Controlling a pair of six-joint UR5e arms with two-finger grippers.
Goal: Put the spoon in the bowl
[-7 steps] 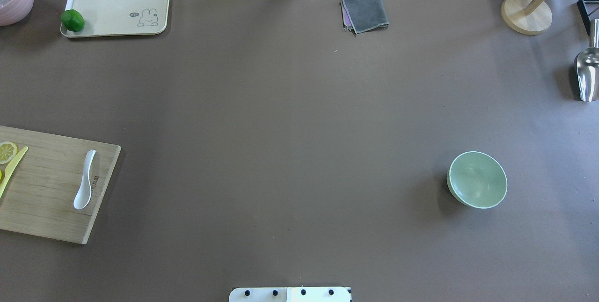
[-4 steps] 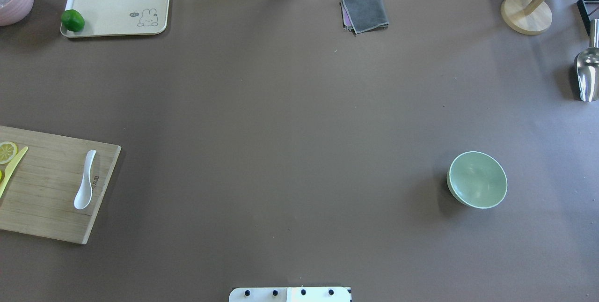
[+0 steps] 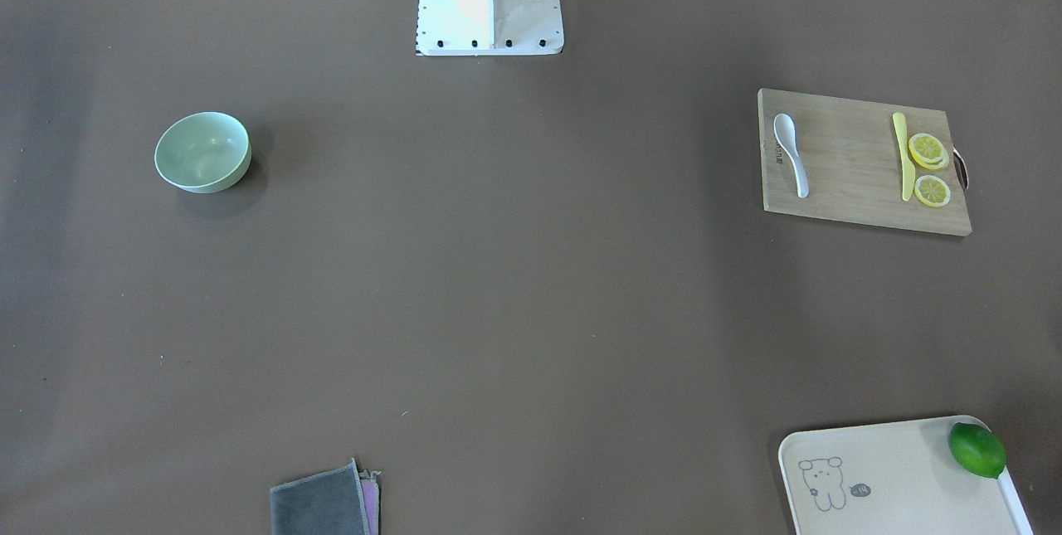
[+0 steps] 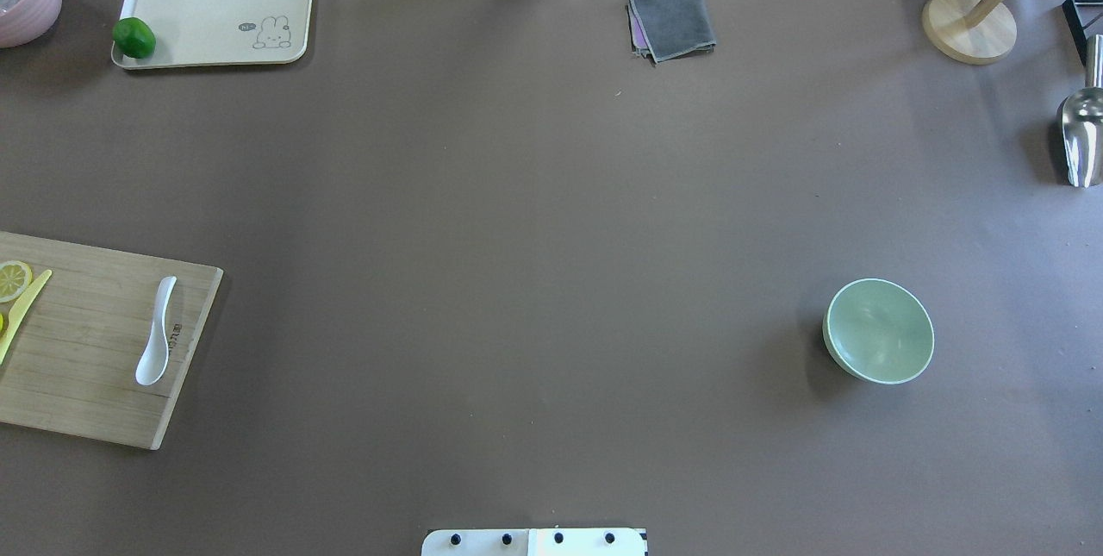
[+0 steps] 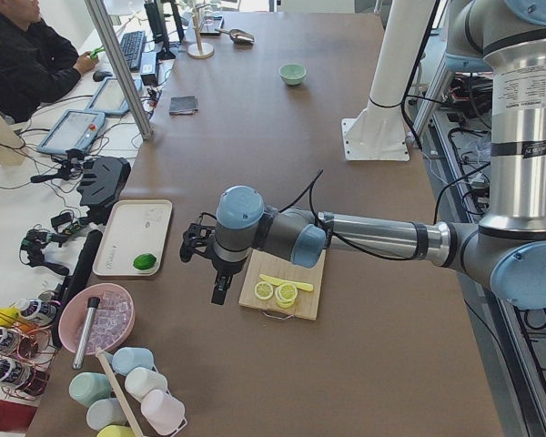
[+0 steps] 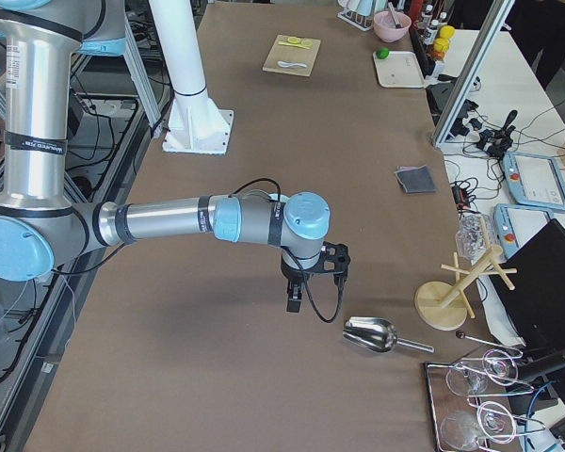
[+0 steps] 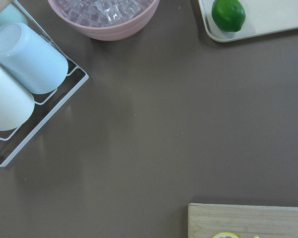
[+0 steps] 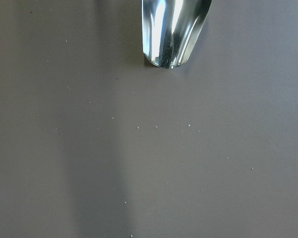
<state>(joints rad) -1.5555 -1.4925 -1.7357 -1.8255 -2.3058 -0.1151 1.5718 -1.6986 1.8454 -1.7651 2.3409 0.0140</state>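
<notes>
The white spoon (image 4: 155,332) lies on a wooden cutting board (image 4: 86,366) at the table's left edge, scoop toward the robot; it also shows in the front view (image 3: 791,152). The mint-green bowl (image 4: 879,330) stands upright and empty on the right side, also in the front view (image 3: 202,151). My left gripper (image 5: 220,289) shows only in the exterior left view, hanging over the table beside the board's outer end. My right gripper (image 6: 294,299) shows only in the exterior right view, near a metal scoop. I cannot tell whether either is open or shut.
A yellow knife (image 3: 902,155) and lemon slices (image 3: 928,152) share the board. A cream tray (image 4: 215,9) holds a lime (image 4: 133,37). A grey cloth (image 4: 672,21), metal scoop (image 4: 1081,138), wooden stand (image 4: 969,24), pink ice bowl (image 7: 104,17) and cup rack (image 7: 20,74) line the edges.
</notes>
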